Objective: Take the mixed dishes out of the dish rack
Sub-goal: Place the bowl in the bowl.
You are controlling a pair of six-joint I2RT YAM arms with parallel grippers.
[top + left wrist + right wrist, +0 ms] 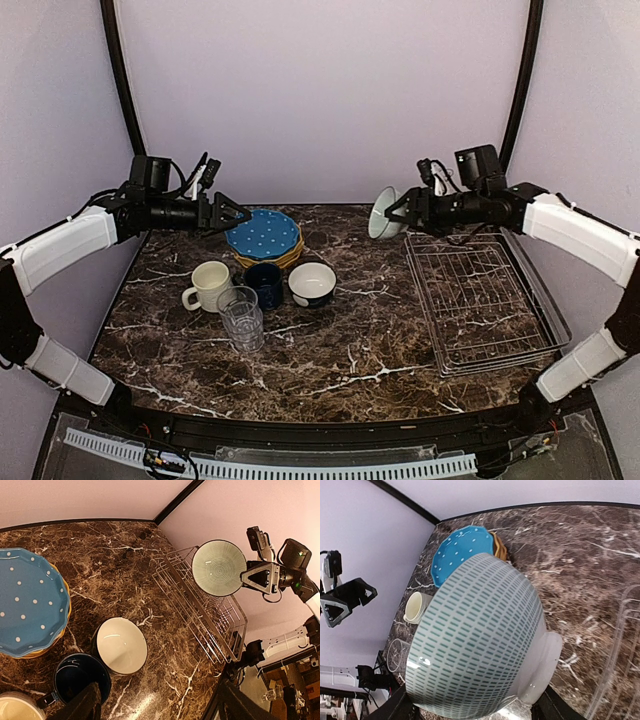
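My right gripper (402,212) is shut on a pale teal-and-white bowl (383,212), holding it tilted in the air over the far left corner of the silver wire dish rack (487,300). In the right wrist view the bowl (480,640) fills the frame between my fingers (395,710). On the table's left half stand a blue white-dotted plate (263,233) on a yellow one, a cream mug (209,285), a dark blue cup (264,283), a second bowl (312,283) and a clear glass tumbler (241,318). My left gripper (238,213) hangs open beside the plates, with nothing in it.
The rack (200,605) lies on the right half of the dark marble table (340,350), close to its right edge. A pale wall closes off the back and sides, with black posts in the corners.
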